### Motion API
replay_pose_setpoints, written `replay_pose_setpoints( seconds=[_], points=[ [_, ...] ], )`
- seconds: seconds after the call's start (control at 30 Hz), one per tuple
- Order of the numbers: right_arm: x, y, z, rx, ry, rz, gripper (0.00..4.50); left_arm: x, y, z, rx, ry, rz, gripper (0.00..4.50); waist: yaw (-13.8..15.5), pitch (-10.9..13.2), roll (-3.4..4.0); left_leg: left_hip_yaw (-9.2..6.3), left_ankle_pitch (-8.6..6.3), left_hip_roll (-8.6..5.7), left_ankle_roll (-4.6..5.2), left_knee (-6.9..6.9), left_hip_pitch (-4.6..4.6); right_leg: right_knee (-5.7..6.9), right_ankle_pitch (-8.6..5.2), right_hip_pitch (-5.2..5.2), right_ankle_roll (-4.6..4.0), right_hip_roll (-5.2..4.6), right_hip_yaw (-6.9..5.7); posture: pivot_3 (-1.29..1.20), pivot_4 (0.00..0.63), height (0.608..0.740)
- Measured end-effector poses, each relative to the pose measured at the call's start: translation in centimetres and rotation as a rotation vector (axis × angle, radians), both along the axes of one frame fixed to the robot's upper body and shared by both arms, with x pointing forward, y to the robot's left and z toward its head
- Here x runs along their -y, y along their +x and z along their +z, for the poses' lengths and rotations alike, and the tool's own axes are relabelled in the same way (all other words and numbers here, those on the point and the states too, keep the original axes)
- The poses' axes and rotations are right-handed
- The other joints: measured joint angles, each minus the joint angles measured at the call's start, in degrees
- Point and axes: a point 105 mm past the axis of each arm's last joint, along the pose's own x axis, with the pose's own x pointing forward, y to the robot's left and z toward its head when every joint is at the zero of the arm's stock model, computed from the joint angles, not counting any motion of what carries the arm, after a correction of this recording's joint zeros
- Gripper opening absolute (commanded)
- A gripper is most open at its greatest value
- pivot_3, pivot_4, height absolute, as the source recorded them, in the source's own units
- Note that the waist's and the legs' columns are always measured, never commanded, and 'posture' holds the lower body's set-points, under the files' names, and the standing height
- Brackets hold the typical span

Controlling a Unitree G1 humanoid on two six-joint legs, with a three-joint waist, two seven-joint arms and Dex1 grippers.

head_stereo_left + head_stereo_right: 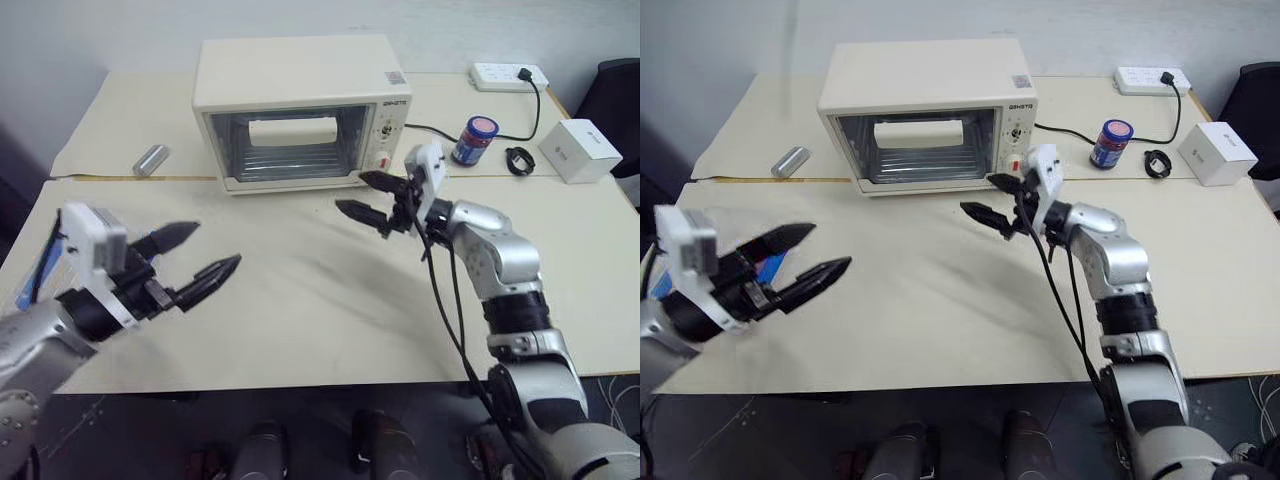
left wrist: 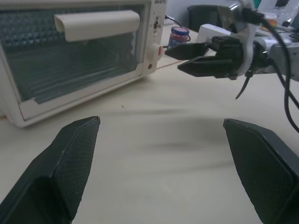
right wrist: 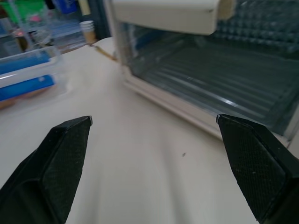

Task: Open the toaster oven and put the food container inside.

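Jaws on both grippers are standing wide and gripping nothing. Our right gripper (image 1: 372,196) is hovering over the table (image 1: 300,300) just in front of the oven's (image 1: 300,105) right end, fingers pointing left along the door face, near the control panel with its knobs and red button (image 1: 381,163). Not touching anything yet, as far as we can tell.

Oven is sitting at the far middle of the table, glass door shut, handle (image 1: 293,131) across the top of the door, rack visible behind the glass.

Our left gripper (image 1: 190,255) is hanging over the near left of the table. The container (image 3: 28,79) is lying at the left edge, partly hidden behind the left arm in the head views; the right wrist view is showing its clear wall and blue strip.

We are judging this as step one, door opening, approach phase. Nothing is in hand and the container is untouched.

Next move: right gripper needs to go up and left to the handle, get a finger over or behind it, then pull toward us and down so the door drops. Risk: the handle is broad, so a hook may be safer than a pinch.

Off to the right: a jar (image 1: 474,139), a white box (image 1: 579,150), a power strip (image 1: 509,76).
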Motion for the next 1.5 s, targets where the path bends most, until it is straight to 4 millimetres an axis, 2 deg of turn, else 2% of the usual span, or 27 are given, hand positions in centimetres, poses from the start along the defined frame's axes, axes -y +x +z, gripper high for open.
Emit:
replay_pose_setpoints(
  seconds=[0.13,0.33,0.6,0.73,0.83,0.93,1.03,1.27,1.37,1.5],
  points=[
    [-1.5,1.9,1.3,0.022,0.024,-0.013,4.46,-0.7,0.0,1.7,0.034,0.022,0.014,4.5,-0.78,0.01,0.02,0.01,0.0,-0.03,-0.01,-0.04,-0.02,0.01,-0.01,0.01,-0.01,0.01,-0.02,0.0,0.15,0.74],
    [-3.1,2.4,2.3,0.05,0.047,0.025,4.46,-0.8,0.0,1.9,0.033,0.026,0.02,4.5,-0.99,0.03,0.05,0.02,-0.01,-0.02,-0.03,-0.06,-0.04,-0.01,-0.01,0.0,-0.02,0.01,-0.01,0.0,0.15,0.74],
    [-5.1,1.1,3.5,0.09,0.077,0.142,4.46,-1.1,0.2,1.8,0.042,0.041,0.053,4.5,-1.01,0.05,0.08,0.01,-0.01,0.01,-0.06,-0.08,-0.05,0.0,-0.01,-0.05,-0.02,0.02,0.01,0.0,0.15,0.74],
    [-5.0,0.2,2.8,0.092,0.081,0.189,4.46,-1.3,0.6,2.1,0.05,0.034,0.064,4.5,-1.15,0.06,0.1,0.01,-0.01,0.03,-0.07,-0.17,-0.06,0.0,-0.01,-0.13,-0.03,0.03,0.04,0.0,0.15,0.74],
    [-4.3,-1.2,1.3,0.091,0.063,0.238,4.46,-2.0,1.7,3.3,0.09,0.009,0.098,4.5,-1.01,0.06,0.1,0.02,-0.02,0.04,-0.09,-0.18,-0.09,0.01,-0.02,-0.15,-0.03,0.06,0.01,0.0,0.15,0.74],
    [-4.3,-2.5,-0.3,0.075,0.032,0.277,4.5,-3.1,3.6,4.6,0.126,0.029,0.157,3.91,-1.21,0.06,0.1,0.22,-0.01,0.04,-0.1,-0.17,-0.09,0.0,-0.02,-0.17,-0.03,0.09,0.03,0.0,0.15,0.74],
    [-4.1,-3.3,-1.2,0.076,0.016,0.283,4.5,-3.2,5.7,5.4,0.149,0.083,0.176,2.99,-1.17,0.07,0.11,0.38,0.0,0.04,-0.12,-0.18,-0.09,0.02,-0.02,-0.2,-0.03,0.12,0.02,0.0,0.15,0.74],
    [-4.4,-3.8,-1.6,0.083,0.014,0.261,4.5,-2.2,10.9,3.2,0.096,0.265,0.167,0.85,-1.23,0.07,0.1,0.57,0.01,0.04,-0.14,-0.23,-0.09,0.04,-0.02,-0.31,-0.03,0.14,0.09,0.0,0.15,0.74],
    [-4.4,-3.9,-2.0,0.074,0.02,0.247,4.5,-1.3,12.2,2.2,0.086,0.335,0.138,0.06,-1.3,0.06,0.1,0.61,0.01,0.05,-0.14,-0.23,-0.09,0.04,-0.02,-0.32,-0.03,0.14,0.11,0.0,0.15,0.74],
    [-4.3,-4.1,-2.5,0.063,0.021,0.228,4.5,-0.5,13.2,1.6,0.079,0.386,0.11,0.06,-1.17,0.07,0.1,0.62,0.02,0.07,-0.14,-0.16,-0.09,0.1,-0.02,-0.33,-0.03,0.15,0.12,0.0,0.15,0.74]
  ],
)
